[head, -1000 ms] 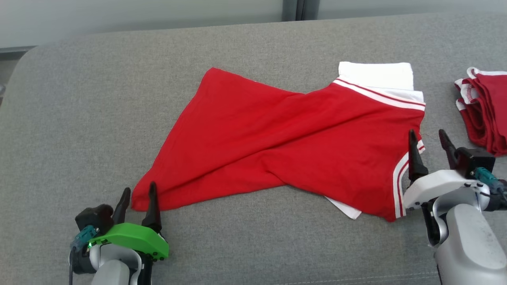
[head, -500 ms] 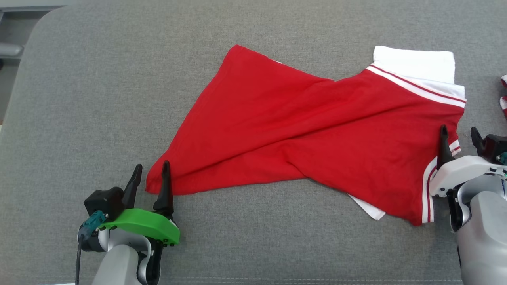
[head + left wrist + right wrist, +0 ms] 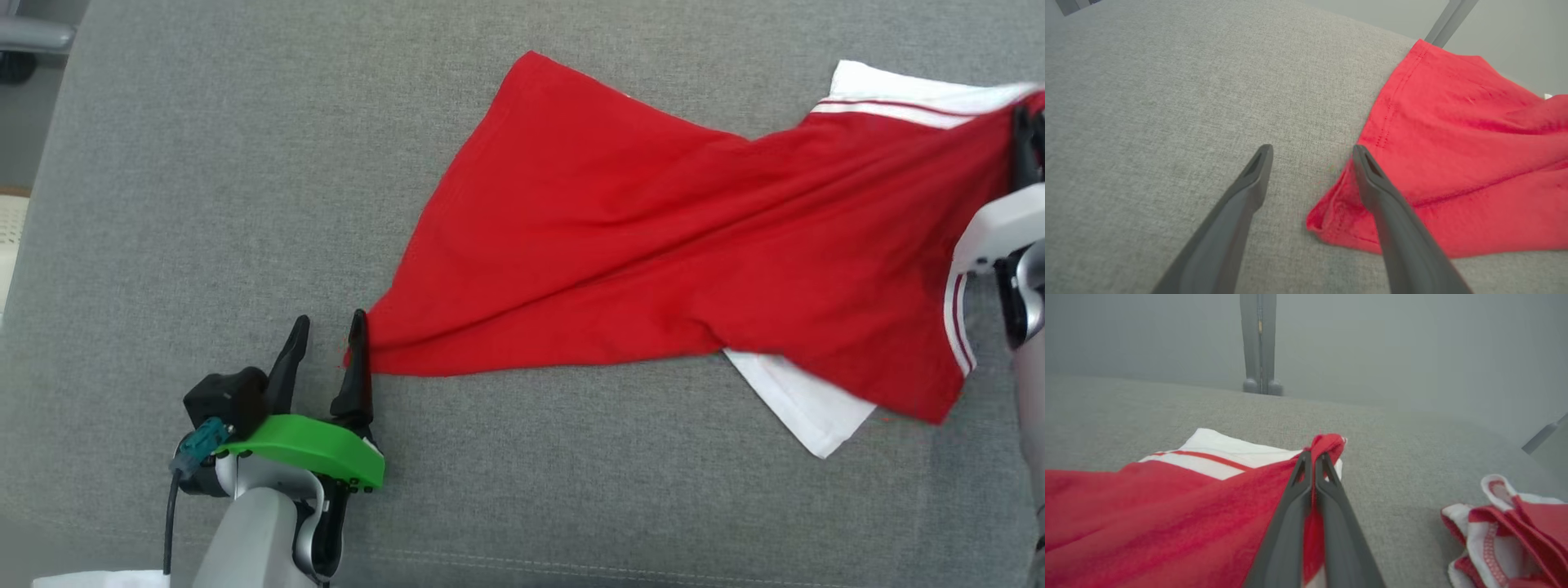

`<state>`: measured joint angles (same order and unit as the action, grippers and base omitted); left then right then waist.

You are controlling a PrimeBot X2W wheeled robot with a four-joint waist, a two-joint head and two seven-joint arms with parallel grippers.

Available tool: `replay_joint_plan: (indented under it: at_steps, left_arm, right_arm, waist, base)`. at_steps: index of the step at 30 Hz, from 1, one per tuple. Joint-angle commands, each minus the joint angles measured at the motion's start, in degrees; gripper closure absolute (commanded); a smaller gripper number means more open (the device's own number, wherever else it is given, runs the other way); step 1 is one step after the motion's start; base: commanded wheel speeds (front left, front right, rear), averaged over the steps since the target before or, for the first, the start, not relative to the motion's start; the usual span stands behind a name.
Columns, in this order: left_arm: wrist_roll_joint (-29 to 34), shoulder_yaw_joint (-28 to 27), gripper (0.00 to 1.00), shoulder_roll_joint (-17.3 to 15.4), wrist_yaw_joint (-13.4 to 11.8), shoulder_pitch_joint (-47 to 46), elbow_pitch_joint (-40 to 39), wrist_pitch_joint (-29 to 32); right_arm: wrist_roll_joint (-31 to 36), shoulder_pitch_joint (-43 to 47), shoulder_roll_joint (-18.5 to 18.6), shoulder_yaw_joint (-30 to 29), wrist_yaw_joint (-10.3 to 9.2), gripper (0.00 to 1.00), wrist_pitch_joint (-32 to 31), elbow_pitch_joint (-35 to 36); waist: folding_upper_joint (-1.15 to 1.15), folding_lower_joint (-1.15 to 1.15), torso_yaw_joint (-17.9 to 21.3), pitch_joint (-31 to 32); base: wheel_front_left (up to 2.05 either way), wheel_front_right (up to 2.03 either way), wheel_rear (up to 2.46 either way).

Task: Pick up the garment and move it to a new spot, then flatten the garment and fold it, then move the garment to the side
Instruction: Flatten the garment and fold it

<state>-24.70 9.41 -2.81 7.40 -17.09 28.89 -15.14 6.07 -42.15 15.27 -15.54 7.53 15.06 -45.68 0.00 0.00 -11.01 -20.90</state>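
The right gripper [image 3: 1312,457] has just pinched the red shirt [image 3: 653,245] at 2 o'clock, while the wide-open left gripper [image 3: 329,320] at 8 o'clock holds nothing.

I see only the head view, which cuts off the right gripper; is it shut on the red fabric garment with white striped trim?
Observer: Yes, the right gripper pinches a bunched edge of that red fabric garment.
Operator: Anything beside it?
Observer: A crumpled pile of red-and-white clothes lies apart, at the right wrist view's right.
Operator: And the left?
Observer: The left gripper is open; the garment's corner lies between its jaws, ungripped.
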Motion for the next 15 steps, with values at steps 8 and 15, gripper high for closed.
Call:
replay_joint_plan:
  at_steps: [8,15]
  left_arm:
    - [-2.78,6.61,0.00,-0.23,0.10,-2.13,-1.25,0.04]
    - [-4.99,9.87,0.00,-0.17,0.10,-1.84,-1.59,0.03]
  right_arm:
    - [7.64,-12.85,6.49,1.89,-0.10,1.00,-0.24,-2.71]
    - [13.87,-18.73,6.47,-0.98,-0.10,0.00,-3.14,-8.22]
  waist:
    - [0.00,0.00,-6.76,-3.86]
    - [0.00,0.00,-9.48,-4.57]
  base:
    - [0.00,0.00,0.00]
    - [0.00,0.00,0.00]
